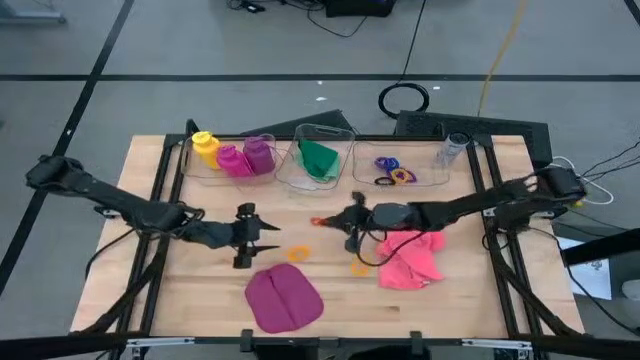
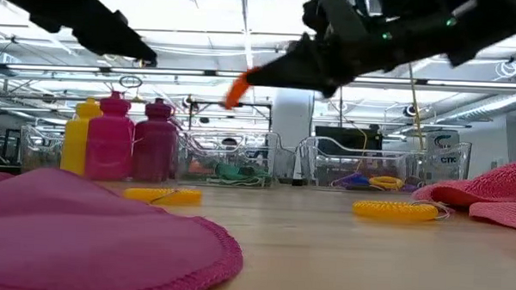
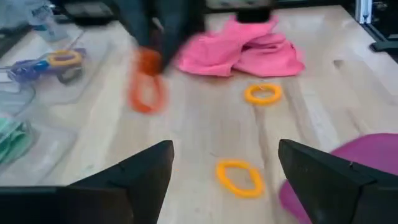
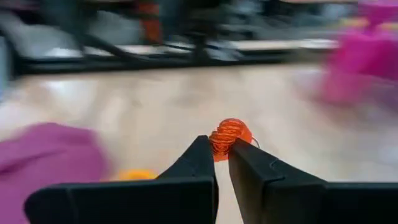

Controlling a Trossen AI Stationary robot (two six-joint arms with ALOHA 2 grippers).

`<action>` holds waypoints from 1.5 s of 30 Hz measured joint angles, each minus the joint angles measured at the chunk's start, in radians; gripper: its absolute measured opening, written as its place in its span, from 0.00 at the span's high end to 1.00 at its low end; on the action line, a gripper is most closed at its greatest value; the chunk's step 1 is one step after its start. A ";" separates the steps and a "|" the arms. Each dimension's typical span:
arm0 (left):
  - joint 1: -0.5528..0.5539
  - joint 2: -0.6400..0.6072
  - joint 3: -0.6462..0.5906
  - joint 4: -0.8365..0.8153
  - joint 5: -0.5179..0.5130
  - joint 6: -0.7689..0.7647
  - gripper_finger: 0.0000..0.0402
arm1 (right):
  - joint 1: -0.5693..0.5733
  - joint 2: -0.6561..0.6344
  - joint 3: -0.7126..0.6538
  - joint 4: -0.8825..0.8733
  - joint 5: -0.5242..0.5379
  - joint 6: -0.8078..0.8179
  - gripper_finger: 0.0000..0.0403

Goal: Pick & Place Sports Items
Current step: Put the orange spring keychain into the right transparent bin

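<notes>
My right gripper [image 1: 332, 220] is shut on an orange ring [image 4: 229, 135], held above the table's middle. My left gripper [image 1: 268, 238] hangs open just left of it, touching nothing; below and ahead of its fingers a yellow ring [image 3: 240, 178] lies flat on the wood. A second yellow ring [image 1: 360, 267] lies by the pink cloth [image 1: 410, 258]. The magenta cloth [image 1: 285, 298] lies spread near the front edge. Yellow, magenta and purple bottles [image 1: 232, 157] stand in the far left bin, a green cloth [image 1: 320, 158] sits in the middle bin, and several rings [image 1: 393, 171] are in the right bin. My right gripper pinches the orange ring's edge [image 4: 221, 144] between its two fingertips. The fingers come from the table's right, nearly level and slanting a little down. The ring [image 2: 236, 91] sticks out past the tips and hangs clear of the table.
Three clear bins [image 1: 300, 178] line the far edge. A clear bottle [image 1: 452, 150] stands at the far right. Bare wood lies between the cloths and the bins.
</notes>
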 joint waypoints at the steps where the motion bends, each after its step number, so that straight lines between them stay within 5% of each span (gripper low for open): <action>1: -0.004 0.001 0.000 0.000 0.000 -0.007 0.39 | 0.000 -0.031 0.000 -0.058 0.057 -0.001 1.00; 8: -0.010 0.082 0.000 0.023 -0.003 -0.058 0.39 | -0.003 -0.229 -0.042 -0.281 0.408 0.000 1.00; 15: -0.006 0.189 0.000 0.086 0.006 -0.085 0.39 | -0.086 -0.399 -0.179 -0.290 0.587 0.016 1.00; 23: -0.006 0.273 0.000 0.152 0.008 -0.089 0.39 | -0.302 -0.466 -0.284 -0.417 0.575 0.113 1.00; 31: -0.006 0.286 0.000 0.157 0.008 -0.090 0.39 | -0.526 -0.465 -0.332 -0.511 0.288 0.257 1.00; 45: -0.006 0.286 0.000 0.157 0.008 -0.088 0.39 | -0.605 -0.465 -0.412 -0.482 0.270 0.272 1.00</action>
